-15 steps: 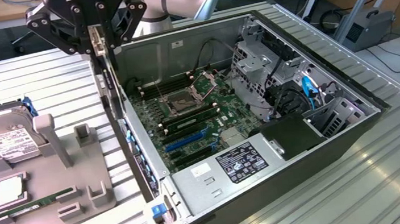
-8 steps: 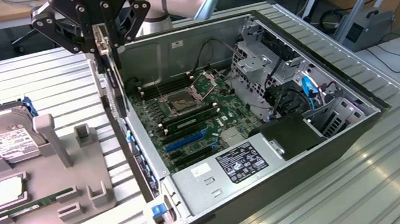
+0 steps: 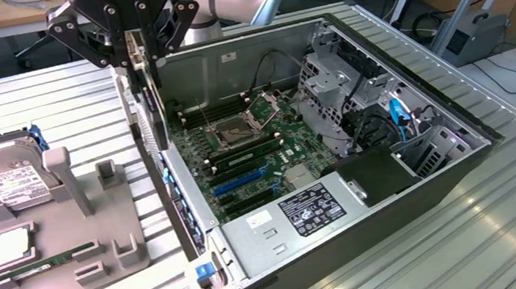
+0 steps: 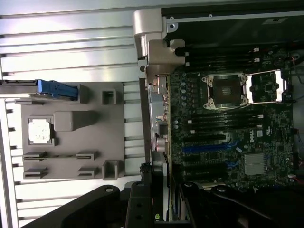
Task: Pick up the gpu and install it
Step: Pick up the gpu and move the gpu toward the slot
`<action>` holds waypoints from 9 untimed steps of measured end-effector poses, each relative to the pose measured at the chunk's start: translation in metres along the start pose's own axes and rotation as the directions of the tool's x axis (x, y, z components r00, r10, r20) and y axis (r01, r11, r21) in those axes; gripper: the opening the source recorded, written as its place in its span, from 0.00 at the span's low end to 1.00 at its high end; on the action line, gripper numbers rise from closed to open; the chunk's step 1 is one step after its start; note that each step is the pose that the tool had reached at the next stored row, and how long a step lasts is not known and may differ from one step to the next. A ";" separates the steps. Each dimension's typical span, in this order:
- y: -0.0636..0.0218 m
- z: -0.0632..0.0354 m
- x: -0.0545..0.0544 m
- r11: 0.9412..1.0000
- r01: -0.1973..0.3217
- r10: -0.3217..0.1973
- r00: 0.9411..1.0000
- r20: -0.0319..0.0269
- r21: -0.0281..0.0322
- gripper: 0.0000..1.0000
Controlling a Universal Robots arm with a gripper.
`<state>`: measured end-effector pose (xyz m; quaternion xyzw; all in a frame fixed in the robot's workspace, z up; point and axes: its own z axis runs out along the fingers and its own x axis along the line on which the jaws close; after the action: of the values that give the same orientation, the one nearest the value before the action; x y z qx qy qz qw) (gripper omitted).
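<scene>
The jaws grip the gpu (image 3: 148, 106) at its top edge, closed partway so the thin card is pinched between the two fingers (image 3: 115, 55). The card hangs upright, edge-on to the exterior view. It sits above the open case (image 3: 379, 248), over the wall on the exterior view's left, right at the edge of the motherboard (image 3: 249, 153). Whether its lower end touches the case cannot be told.

From the wrist, the gpu (image 4: 160, 118) is a narrow strip running along the side of the motherboard (image 4: 232, 137), with its silver bracket (image 4: 154, 47) at the far end.

The case lies on its side on the ribbed metal counter (image 3: 505, 232), with the board facing up. A bare CPU socket (image 3: 233, 129) sits near the middle of the board, the blue slots (image 3: 233, 183) lie below it, and a labelled power supply (image 3: 310, 208) fills the near corner.

On the exterior view's left stands a grey tray (image 3: 58, 280), well apart from the card. It carries a hard drive (image 3: 5, 175) propped on edge, a CPU chip (image 3: 11, 247) lying flat and a green RAM stick (image 3: 41, 263) — all three seated in their holders.
</scene>
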<state>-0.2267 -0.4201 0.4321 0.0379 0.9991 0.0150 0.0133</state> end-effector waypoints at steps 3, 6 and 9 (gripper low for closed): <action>0.0002 0.0000 -0.002 1.000 0.000 0.000 1.000 0.000 0.000 0.27; 0.0004 0.0001 -0.005 1.000 0.000 0.000 1.000 0.000 0.000 0.27; 0.0006 0.0002 -0.008 1.000 0.000 0.000 1.000 0.000 0.000 0.27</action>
<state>-0.2191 -0.4201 0.4321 0.0379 0.9991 0.0150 0.0133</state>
